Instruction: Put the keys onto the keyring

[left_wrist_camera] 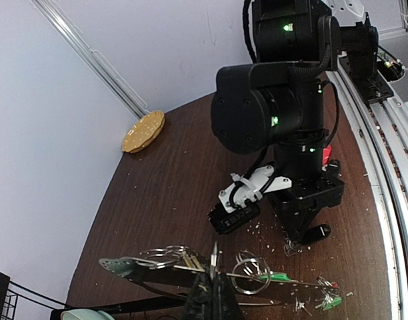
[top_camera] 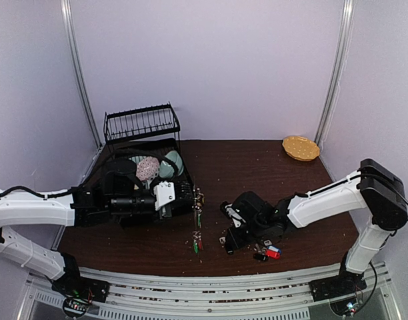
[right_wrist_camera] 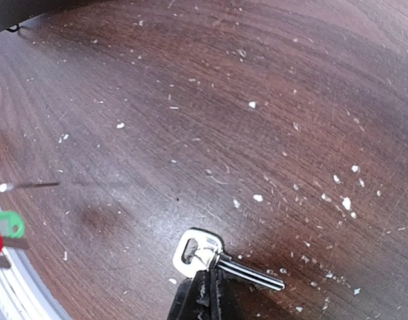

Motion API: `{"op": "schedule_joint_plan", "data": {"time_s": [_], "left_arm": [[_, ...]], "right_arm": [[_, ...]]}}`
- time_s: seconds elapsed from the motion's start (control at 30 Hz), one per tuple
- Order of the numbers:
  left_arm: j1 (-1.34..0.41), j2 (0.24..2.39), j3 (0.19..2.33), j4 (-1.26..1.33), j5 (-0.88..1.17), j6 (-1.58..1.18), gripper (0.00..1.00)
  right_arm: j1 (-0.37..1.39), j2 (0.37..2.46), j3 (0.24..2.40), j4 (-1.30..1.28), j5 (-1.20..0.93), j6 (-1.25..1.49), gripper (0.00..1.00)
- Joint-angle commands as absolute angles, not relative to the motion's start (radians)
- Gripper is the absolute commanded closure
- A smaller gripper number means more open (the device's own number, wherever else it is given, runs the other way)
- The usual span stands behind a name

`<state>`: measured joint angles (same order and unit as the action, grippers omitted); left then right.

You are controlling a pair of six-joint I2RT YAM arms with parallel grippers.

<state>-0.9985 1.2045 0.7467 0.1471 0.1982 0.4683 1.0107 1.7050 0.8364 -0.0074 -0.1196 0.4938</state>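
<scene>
A dark brown wooden desk (top_camera: 257,173) is enclosed by pale lilac walls (top_camera: 257,67). A black dish rack (top_camera: 141,125) holding bowls is placed at the far left, and a tan plate (top_camera: 301,147) in the far right corner. White specks are scattered over the desk.

The left fingers (left_wrist_camera: 205,301) are pressed together and clamped on the keyring (left_wrist_camera: 163,254), which is held above the middle of the desk and is seen nearly edge-on from the left wrist. 2 tagged keys (top_camera: 197,244), green and red, are located below it toward the near edge.

The right fingers (right_wrist_camera: 199,300) are closed on the head of 1 silver key (right_wrist_camera: 199,253), low at the desk surface. A cluster of loose keys (top_camera: 268,252) with red and blue tags lies just right of them.
</scene>
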Motion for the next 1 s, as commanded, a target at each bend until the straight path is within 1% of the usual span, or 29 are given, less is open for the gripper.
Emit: {"op": "schedule_joint_plan", "data": {"time_s": [0.0,0.07,0.13,0.27,0.37,0.43,0.5,0.57,0.63,0.73,0.83,0.97], "left_arm": [[-0.999,1.189,0.747,0.192,0.187,0.514,1.00],[-0.999,1.165,0.738,0.203,0.177,0.568,1.00],[-1.002,1.134,0.729,0.211,0.190,0.641,1.00],[-1.019,1.051,0.688,0.251,0.303,0.807,1.00],[-1.026,1.055,0.710,0.224,0.391,0.900,1.00],[-1.055,1.061,0.727,0.200,0.402,0.978,1.00],[-1.100,1.074,0.751,0.155,0.350,1.060,1.00],[-1.159,1.097,0.784,0.102,0.237,1.185,1.00],[-1.202,1.107,0.796,0.084,0.152,1.250,1.00],[-1.224,1.112,0.834,0.049,0.128,1.297,1.00],[-1.263,1.141,0.865,0.042,0.079,1.360,1.00],[-1.272,1.177,0.899,0.034,0.068,1.364,1.00]], "right_arm": [[1.014,1.604,0.838,0.005,-0.136,0.422,1.00],[1.001,1.518,0.835,-0.001,-0.172,0.359,1.00],[0.975,1.429,0.842,-0.040,-0.272,0.287,1.00],[0.952,1.288,0.854,-0.160,-0.488,0.100,1.00],[0.951,1.219,0.899,-0.253,-0.565,0.000,1.00],[0.952,1.205,0.971,-0.313,-0.584,-0.040,1.00],[0.956,1.205,1.021,-0.352,-0.612,-0.064,1.00],[0.974,1.206,1.050,-0.381,-0.606,-0.088,1.00],[0.989,1.204,1.070,-0.402,-0.616,-0.119,1.00],[0.996,1.205,1.104,-0.440,-0.647,-0.163,1.00],[1.000,1.216,1.162,-0.534,-0.646,-0.245,1.00],[1.001,1.211,1.179,-0.619,-0.647,-0.285,1.00]]}}
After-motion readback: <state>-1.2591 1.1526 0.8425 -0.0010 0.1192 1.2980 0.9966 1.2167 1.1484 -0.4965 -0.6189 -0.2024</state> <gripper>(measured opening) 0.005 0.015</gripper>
